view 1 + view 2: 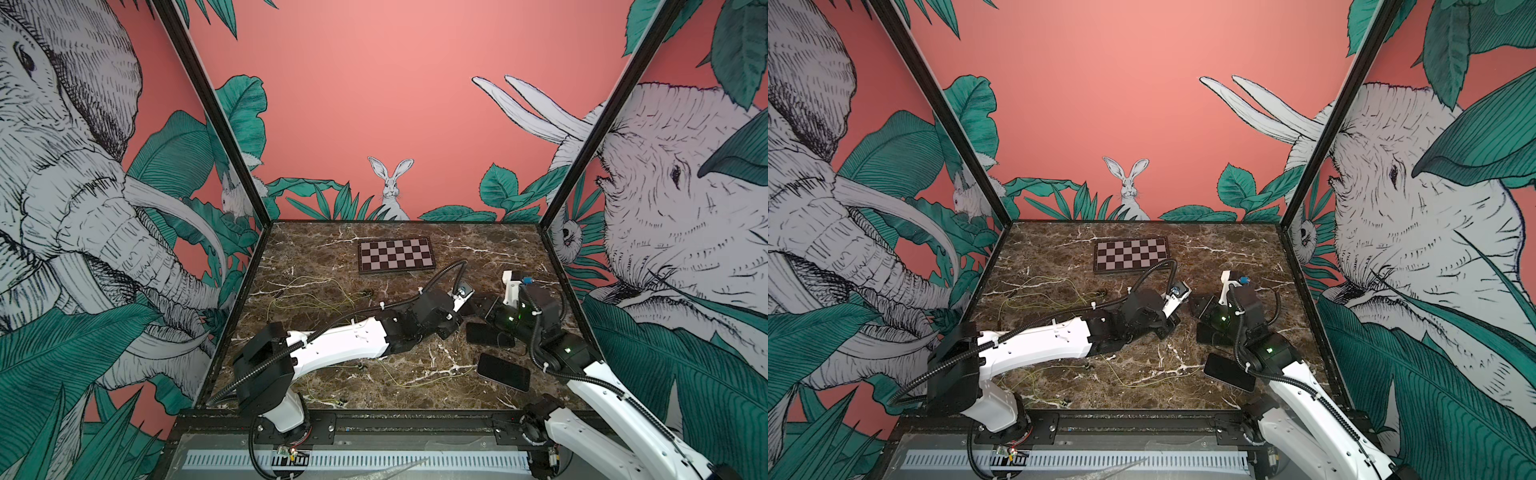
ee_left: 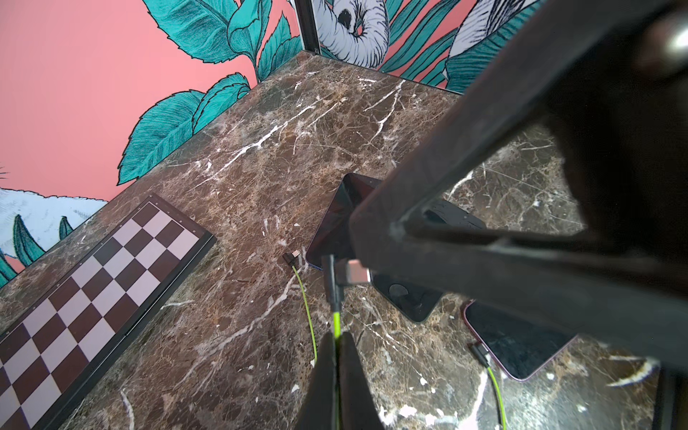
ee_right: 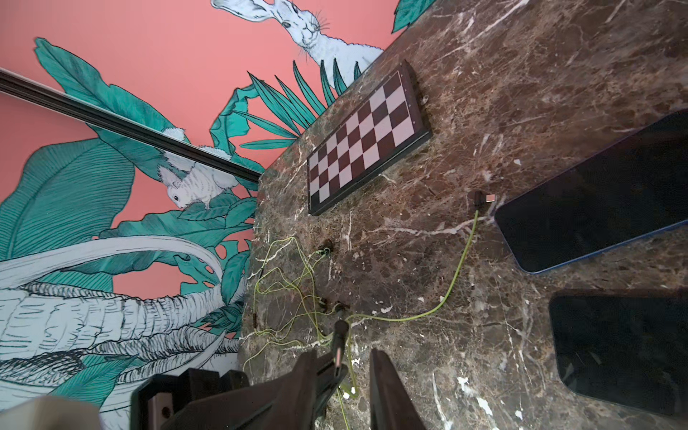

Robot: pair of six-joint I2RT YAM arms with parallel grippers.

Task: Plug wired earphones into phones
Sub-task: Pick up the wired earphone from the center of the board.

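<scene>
Left gripper clamping earphone cord behind plug; right gripper standing part-open around plug; we're aiming to square it with phone edge ahead, gently.

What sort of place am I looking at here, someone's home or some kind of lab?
Most likely a robot test booth, not a home: two robot arms are mounted at the front of a marble-patterned tabletop, jungle wall panels in black frames box it in, and a checkerboard lies on it.
</scene>
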